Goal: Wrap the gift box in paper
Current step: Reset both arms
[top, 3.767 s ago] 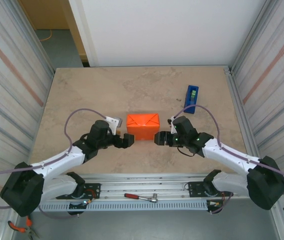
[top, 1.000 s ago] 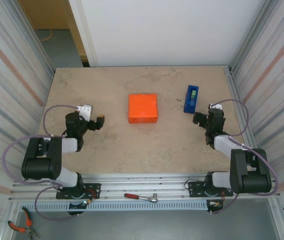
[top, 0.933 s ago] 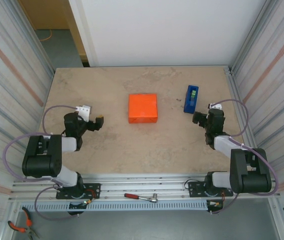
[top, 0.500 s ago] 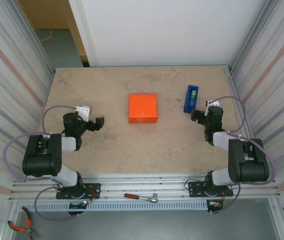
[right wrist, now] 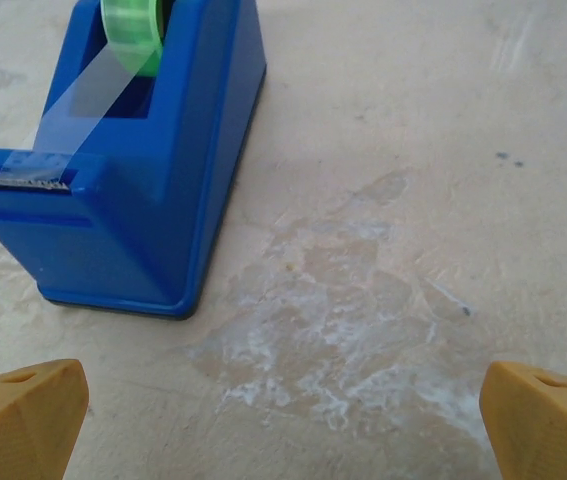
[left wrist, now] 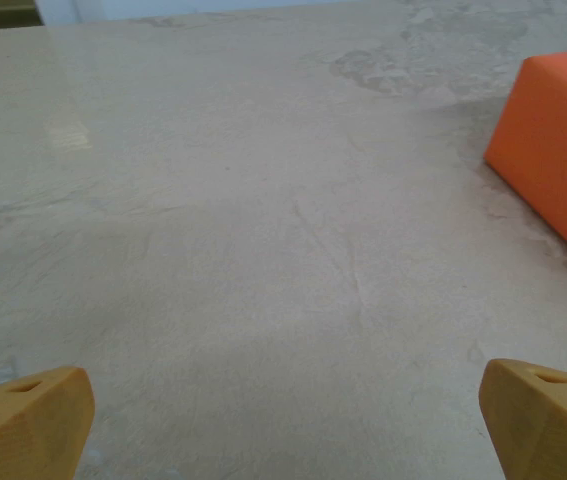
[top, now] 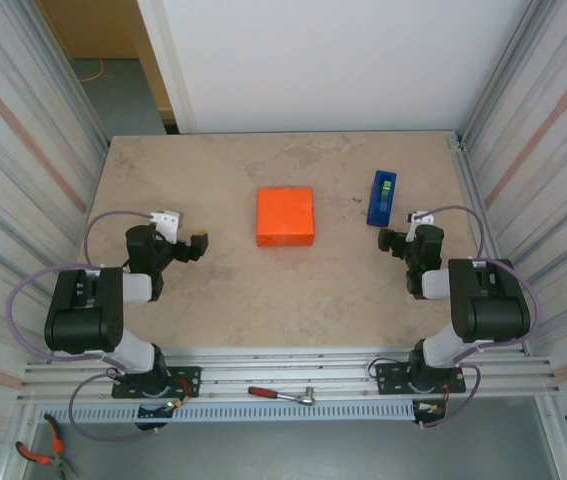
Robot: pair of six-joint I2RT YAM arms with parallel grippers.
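The orange paper (top: pixel 285 215) lies in the middle of the table (top: pixel 213 170), folded all round a box shape, so the gift box must be inside. The job looks done. The left claw (top: pixel 196 243) and right claw (top: pixel 387 240) sit off at the sides, wide open and holding nothing, so they don't bump it. The blue tape holder (top: pixel 382 198) stands just by the right claw.

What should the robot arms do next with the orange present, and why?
Probably just rest, I think: the wrapped gift box looks covered in orange paper all over from above, and the left gripper and right gripper are both open, well apart from it.
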